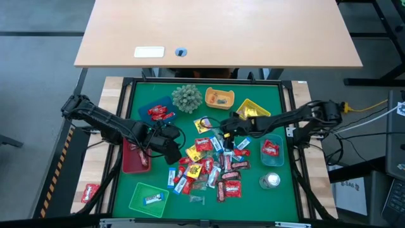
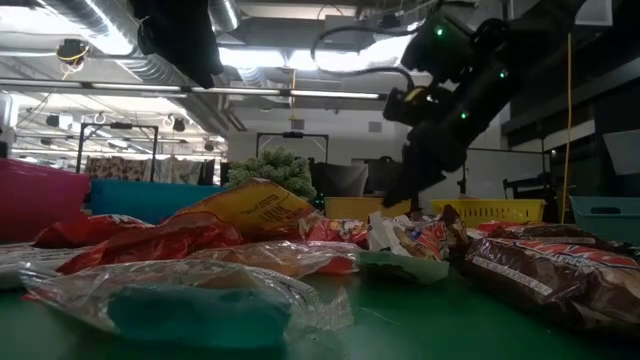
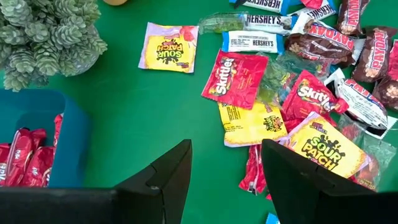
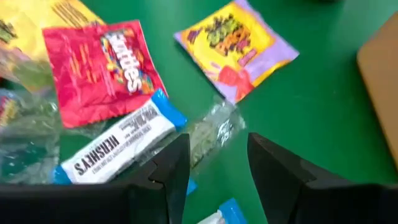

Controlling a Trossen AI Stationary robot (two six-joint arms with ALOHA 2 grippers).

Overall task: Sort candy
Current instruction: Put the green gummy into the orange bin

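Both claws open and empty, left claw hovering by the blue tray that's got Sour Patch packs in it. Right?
One thing is off: the blue tray holds red packets, not Sour Patch, as the left wrist view shows. The rest stands: the left claw and right claw are both open and empty.

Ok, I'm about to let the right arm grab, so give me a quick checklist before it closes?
1. Right gripper open: ok.
2. Target between its fingers: clear green wrapper, beside a Hershey's bar: cannot tell which is meant.
3. Bare mat around the Sour Patch packet: ok.
4. Left gripper open, over the mat near the blue tray, apart from the right: ok.
5. Destination tray: cannot tell.
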